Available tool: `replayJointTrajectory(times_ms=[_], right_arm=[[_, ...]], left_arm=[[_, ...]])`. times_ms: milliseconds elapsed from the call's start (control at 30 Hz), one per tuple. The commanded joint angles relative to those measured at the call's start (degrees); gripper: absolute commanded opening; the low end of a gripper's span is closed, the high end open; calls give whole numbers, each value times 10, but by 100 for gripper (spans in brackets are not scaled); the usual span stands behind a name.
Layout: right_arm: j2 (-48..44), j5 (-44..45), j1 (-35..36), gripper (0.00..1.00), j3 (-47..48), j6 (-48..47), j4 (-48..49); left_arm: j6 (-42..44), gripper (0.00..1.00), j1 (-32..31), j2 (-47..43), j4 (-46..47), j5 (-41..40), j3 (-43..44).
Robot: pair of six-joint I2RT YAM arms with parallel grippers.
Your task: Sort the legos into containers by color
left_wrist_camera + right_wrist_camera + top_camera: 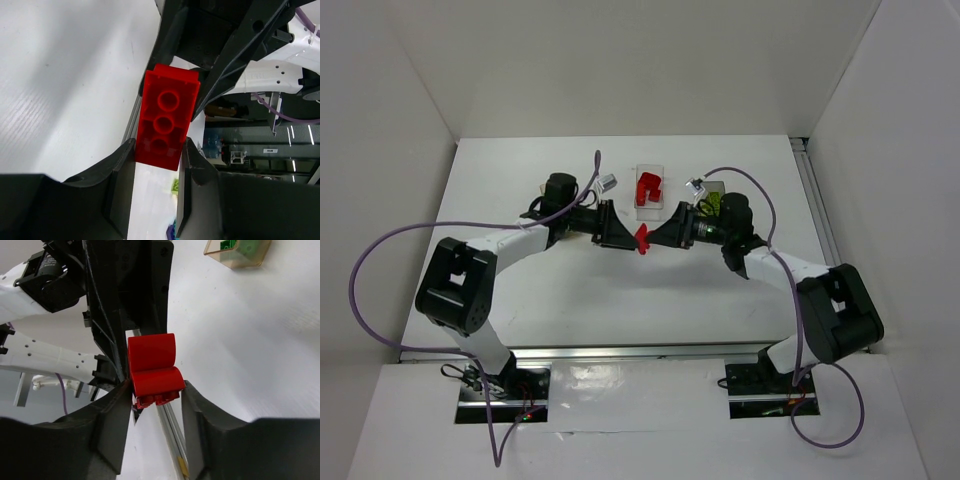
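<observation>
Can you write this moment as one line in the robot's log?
left gripper: shut on red lego | right gripper: around same lego, grip unclear | clear bin: red pieces inside

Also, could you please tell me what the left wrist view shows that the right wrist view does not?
Only the left wrist view shows the hollow underside of the red lego, with its round tubes. Only the right wrist view shows the orange-tan container with a green lego in it, and the red lego's curved face. Both show the red lego gripped by that camera's own hand, left hand or right hand, with the other arm's hand at its far end, above the white table.
</observation>
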Motion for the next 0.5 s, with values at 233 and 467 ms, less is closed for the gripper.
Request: replayJointTrajectory(times_ms=[233,467], right_arm=[[-58,65,-22,16,-11,-37,-73],[-100,125,-61,12,23,-151,-280]], left_arm=[[60,0,18,-7,-56,4,54],[102,0,69,0,-153,-20,89]])
